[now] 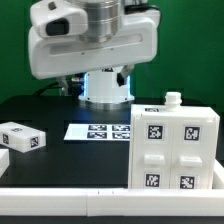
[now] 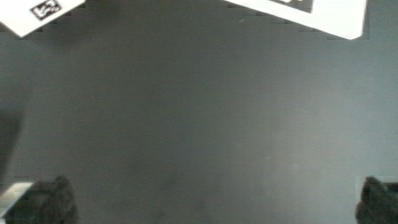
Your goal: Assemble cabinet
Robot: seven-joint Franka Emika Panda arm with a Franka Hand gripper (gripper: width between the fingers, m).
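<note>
Nearby, at four o'clock in the exterior view, the cabinet (image 1: 175, 150) stands upright on the tabletop (image 1: 60, 160) with its tagged panels fitted, so we judge it nearly done; one loose block (image 1: 22, 138) at nine o'clock may be what is left. Farther back, at twelve, the arm (image 1: 90, 45) hangs high, its gripper (image 2: 212, 198) spread wide and empty above bare tabletop.

Dark table (image 2: 196, 120) fills the view, gripper (image 2: 214, 205) fingers (image 2: 45, 203) wide apart. A tagged white piece (image 2: 36, 12) and a second piece (image 2: 299, 8) lie apart.
</note>
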